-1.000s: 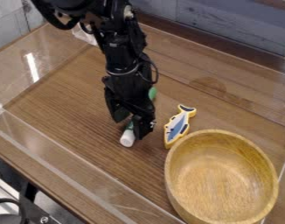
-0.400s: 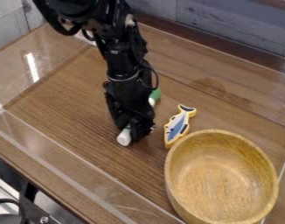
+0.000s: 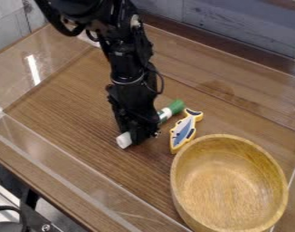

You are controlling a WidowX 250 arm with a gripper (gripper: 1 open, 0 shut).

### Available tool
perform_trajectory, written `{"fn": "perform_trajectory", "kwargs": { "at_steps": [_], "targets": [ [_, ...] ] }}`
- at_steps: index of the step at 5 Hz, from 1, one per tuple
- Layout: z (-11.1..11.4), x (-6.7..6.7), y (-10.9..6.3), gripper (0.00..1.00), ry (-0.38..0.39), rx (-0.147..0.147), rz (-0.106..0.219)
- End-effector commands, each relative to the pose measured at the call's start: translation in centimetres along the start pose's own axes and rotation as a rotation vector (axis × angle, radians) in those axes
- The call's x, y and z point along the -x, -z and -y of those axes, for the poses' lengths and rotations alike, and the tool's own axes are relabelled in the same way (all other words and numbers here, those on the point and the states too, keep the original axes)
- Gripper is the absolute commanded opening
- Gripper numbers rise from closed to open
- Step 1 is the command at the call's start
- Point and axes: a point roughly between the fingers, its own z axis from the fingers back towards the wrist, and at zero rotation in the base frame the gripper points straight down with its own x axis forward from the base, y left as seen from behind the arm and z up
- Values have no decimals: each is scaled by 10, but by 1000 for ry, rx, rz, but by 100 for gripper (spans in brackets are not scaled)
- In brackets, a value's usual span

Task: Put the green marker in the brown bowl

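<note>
Pincer is pointing straight down at the tabletop, jaws closed tight around the middle of the green marker. Marker is lying flat on the wood: white cap end is poking out at the lower left of the fingers, green end is sticking out at the upper right.

Risks, as judged from here:
- Grip is sitting on a slim round barrel; marker may be rolling or pivoting between the jaws on lift, and could be slipping out.
- Green end is lying just beside, possibly touching, the blue-and-yellow fish toy. A tilt of the marker on lift could be knocking the toy aside.
- Long barrel held crosswise could be catching the bowl's rim if the carry is low.

Surroundings: the brown wooden bowl is sitting empty at the lower right, near the pincer, with the fish toy between the two. A clear wall is bordering the tabletop's near edge. Nothing else is blocking the path.
</note>
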Motion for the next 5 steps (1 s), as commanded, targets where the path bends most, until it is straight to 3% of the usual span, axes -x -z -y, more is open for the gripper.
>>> {"fn": "perform_trajectory", "kwargs": {
  "at_steps": [1,5],
  "targets": [
    [-2,-12,-19,0,20,-28,52],
    [0,-15,-39,0,7,-27,26]
  ]
}}
